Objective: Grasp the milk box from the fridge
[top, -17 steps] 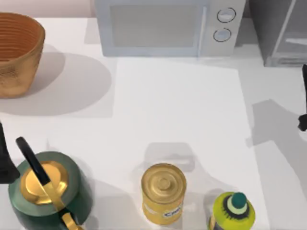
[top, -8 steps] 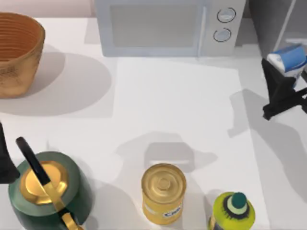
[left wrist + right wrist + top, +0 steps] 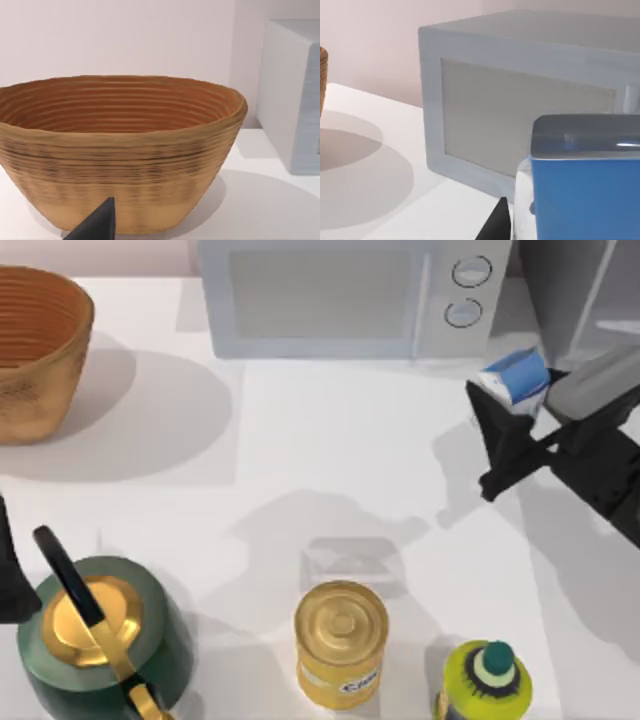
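Observation:
The milk box (image 3: 517, 377), a small blue carton with white parts, hangs above the table just left of the dark grey fridge (image 3: 548, 290) and in front of the microwave's knobs. My right gripper (image 3: 503, 412) is shut on it, its black fingers reaching in from the right edge. In the right wrist view the blue milk box (image 3: 585, 187) looms close, with one dark finger (image 3: 497, 225) beside it. My left gripper (image 3: 8, 578) stays parked at the table's left edge, by the kettle.
A pale microwave (image 3: 340, 295) stands at the back, a wicker basket (image 3: 35, 350) at the back left. Along the front are a green kettle (image 3: 100, 635), a yellow can (image 3: 341, 640) and a yellow-green bottle (image 3: 485, 680). The white table (image 3: 350, 460) has open room mid-way.
My right gripper has come leftward away from the fridge, carrying the milk box, which was out of view a second ago. The left arm has not moved.

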